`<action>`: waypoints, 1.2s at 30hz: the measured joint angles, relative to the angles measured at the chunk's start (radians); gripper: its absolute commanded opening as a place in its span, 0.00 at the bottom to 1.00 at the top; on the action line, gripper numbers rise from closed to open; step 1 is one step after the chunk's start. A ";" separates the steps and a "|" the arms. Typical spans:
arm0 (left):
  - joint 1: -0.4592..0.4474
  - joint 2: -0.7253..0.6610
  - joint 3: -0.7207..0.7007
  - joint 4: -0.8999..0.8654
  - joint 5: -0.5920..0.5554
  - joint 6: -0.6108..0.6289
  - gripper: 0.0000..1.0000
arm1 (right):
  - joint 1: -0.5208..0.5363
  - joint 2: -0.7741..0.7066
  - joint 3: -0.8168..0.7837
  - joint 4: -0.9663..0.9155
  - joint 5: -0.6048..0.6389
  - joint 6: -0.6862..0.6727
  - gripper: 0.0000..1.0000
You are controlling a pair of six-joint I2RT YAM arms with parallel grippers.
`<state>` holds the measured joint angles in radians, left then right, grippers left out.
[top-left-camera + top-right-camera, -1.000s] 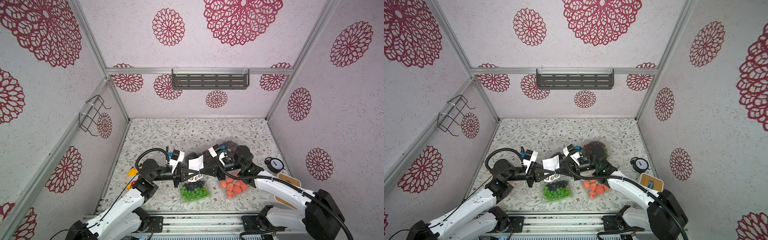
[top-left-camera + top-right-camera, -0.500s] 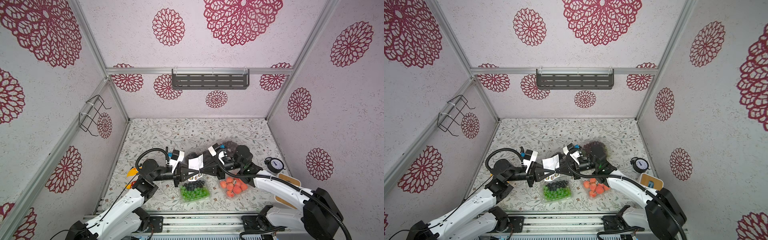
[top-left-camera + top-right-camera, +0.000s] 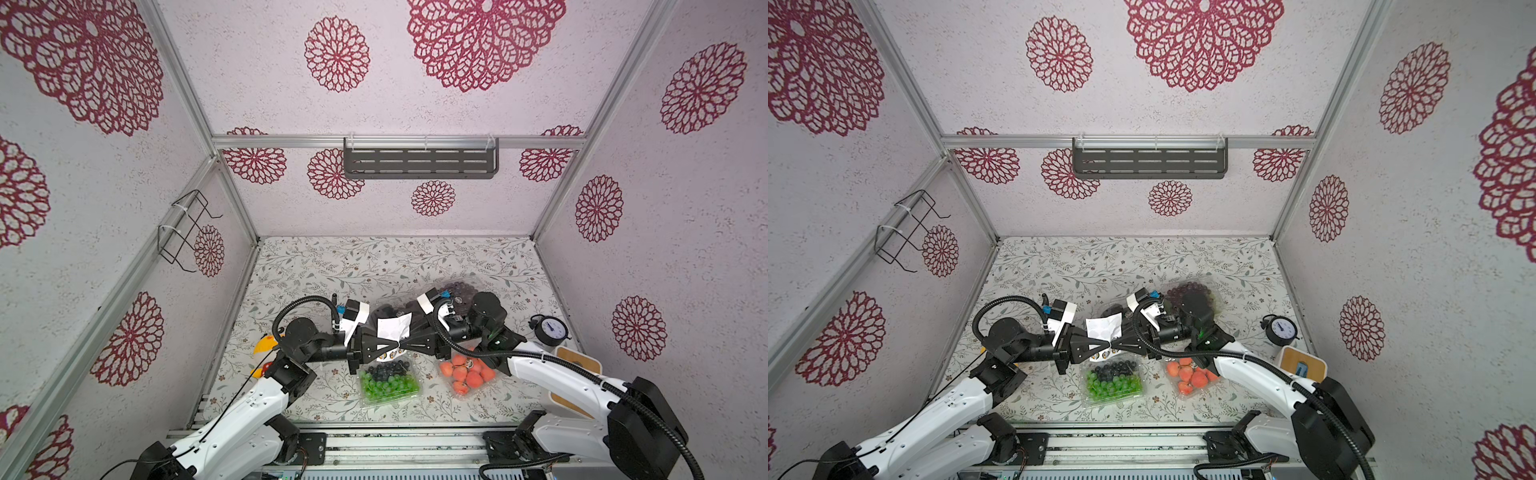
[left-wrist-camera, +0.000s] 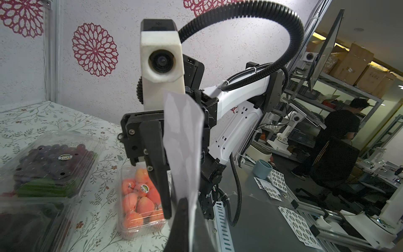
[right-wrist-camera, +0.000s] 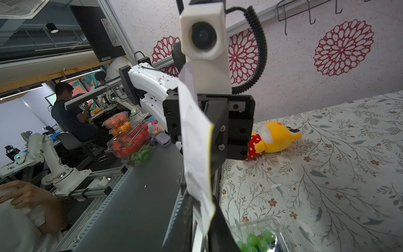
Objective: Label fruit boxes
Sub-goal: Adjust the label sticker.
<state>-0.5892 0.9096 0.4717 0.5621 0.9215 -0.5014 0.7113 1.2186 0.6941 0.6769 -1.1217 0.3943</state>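
Top views, lower centre: left gripper (image 3: 392,347) pinched tight on sticker sheet (image 3: 392,327), sheet upright above the tips. Right gripper (image 3: 409,348) tip-to-tip w/ it; spread or pinching, can't tell. Fruit boxes on table (image 3: 332,266): green-and-blue box (image 3: 388,380) just below the tips, orange-red box (image 3: 467,374) lower right, dark purple box (image 3: 459,289) upper right, black box (image 3: 386,309) behind sheet. Step, prob.: peel one sticker. Left holds firm; right opens a little, stays still. Vs 1 s ago: no visible shift.
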 measured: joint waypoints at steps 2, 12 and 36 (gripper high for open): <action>0.000 0.000 0.000 0.000 0.000 0.000 0.00 | 0.000 0.000 0.000 0.000 0.000 0.001 0.19; 0.000 0.000 0.000 0.002 0.000 -0.005 0.00 | 0.000 0.000 0.000 0.005 0.020 0.001 0.13; 0.008 -0.143 -0.043 -0.031 -0.049 -0.005 0.07 | -0.001 0.000 0.000 0.042 0.016 0.016 0.00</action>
<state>-0.5812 0.7670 0.4286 0.5308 0.8722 -0.5068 0.7101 1.2190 0.6941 0.7189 -1.1057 0.4107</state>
